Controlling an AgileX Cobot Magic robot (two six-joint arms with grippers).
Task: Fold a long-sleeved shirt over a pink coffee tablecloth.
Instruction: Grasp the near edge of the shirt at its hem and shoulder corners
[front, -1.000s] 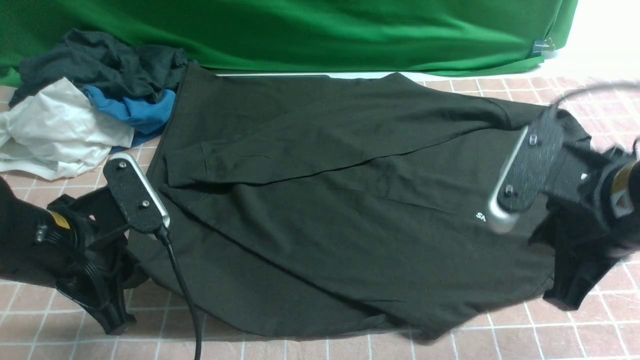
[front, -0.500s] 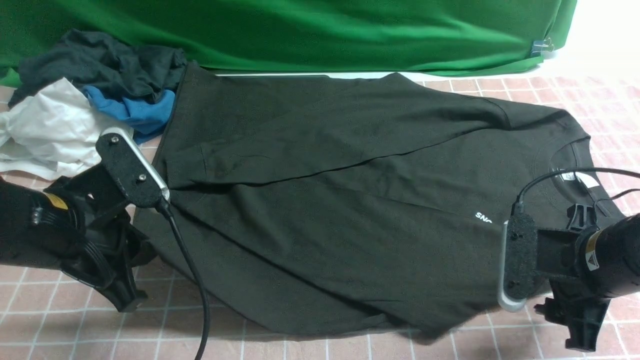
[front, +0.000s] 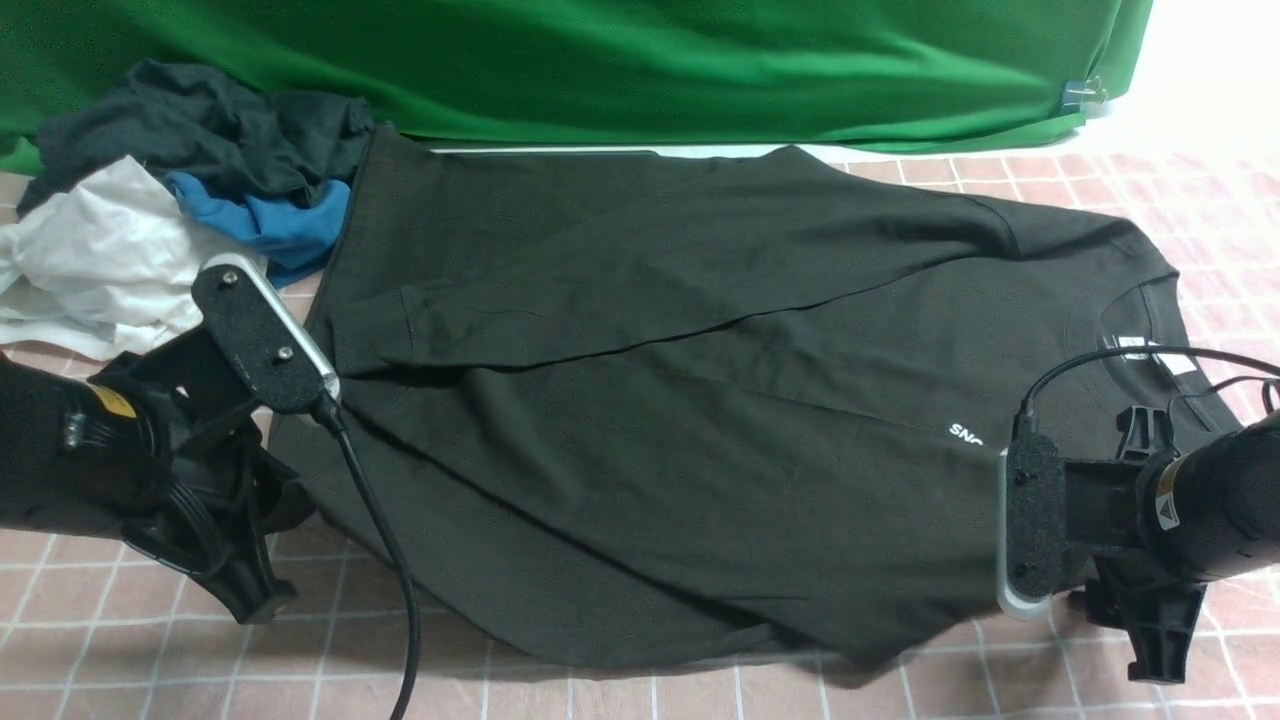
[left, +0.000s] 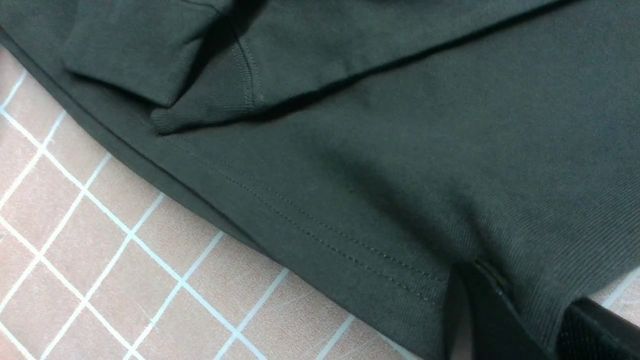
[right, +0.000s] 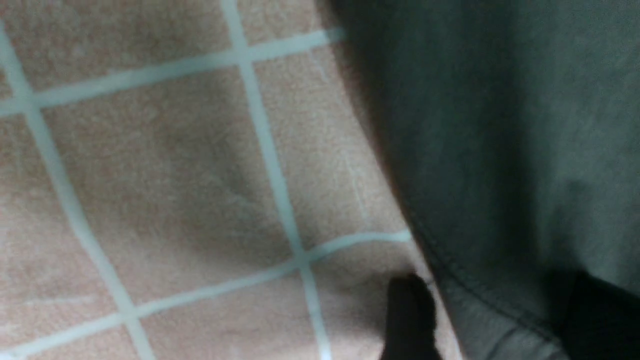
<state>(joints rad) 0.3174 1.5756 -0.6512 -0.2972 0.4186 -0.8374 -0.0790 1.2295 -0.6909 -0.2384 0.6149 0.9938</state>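
Observation:
The black long-sleeved shirt (front: 650, 400) lies flat on the pink coffee tablecloth (front: 120, 650), collar to the right, both sleeves folded across its body. At the near left hem corner, my left gripper (front: 262, 565) pinches the ribbed hem (left: 530, 295) beside the side slit between its fingers (left: 492, 325). At the near right, my right gripper (front: 1140, 630) is down at the shoulder edge. It stands open there, with the shirt's stitched edge (right: 480, 290) lying between its fingers (right: 410, 315). The white print is partly hidden by the right wrist camera.
A heap of dark, blue and white garments (front: 180, 190) sits at the back left, close to the shirt's far hem corner. The green backdrop (front: 600, 60) hangs along the back. A black cable (front: 385, 590) trails from the left wrist across the near hem.
My right arm swung from above the collar down to the near right edge, uncovering the neck label. The left gripper rose slightly a second ago and has held still since.

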